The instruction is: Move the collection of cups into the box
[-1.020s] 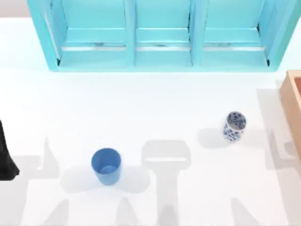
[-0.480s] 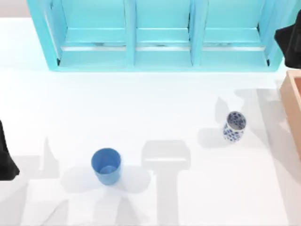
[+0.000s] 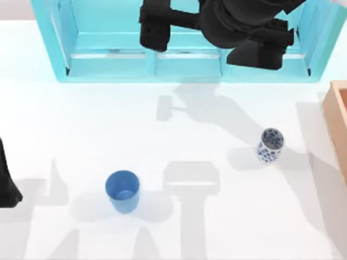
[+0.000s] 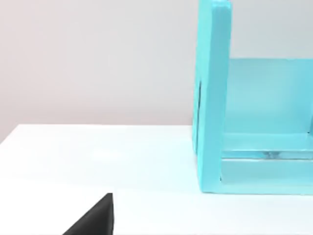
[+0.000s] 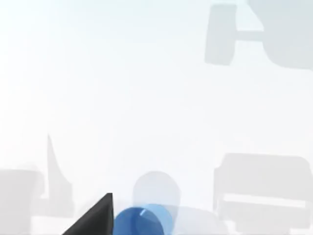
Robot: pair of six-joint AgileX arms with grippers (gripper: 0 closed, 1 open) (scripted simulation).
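Two cups wait untouched: right hand (image 3: 162, 27), its grip unclear, should descend squarely over the blue cup on the bench's left side.

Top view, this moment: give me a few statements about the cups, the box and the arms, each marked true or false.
1. The blue cup stands upright on the table. True.
2. The patterned cup is inside the box. False: it stands on the table, to the left of the box.
3. The right arm reaches over the turquoise shelf. True.
4. The two cups touch. False: they stand well apart, the blue one to the left.
5. The left arm sits at the table's left edge. True.
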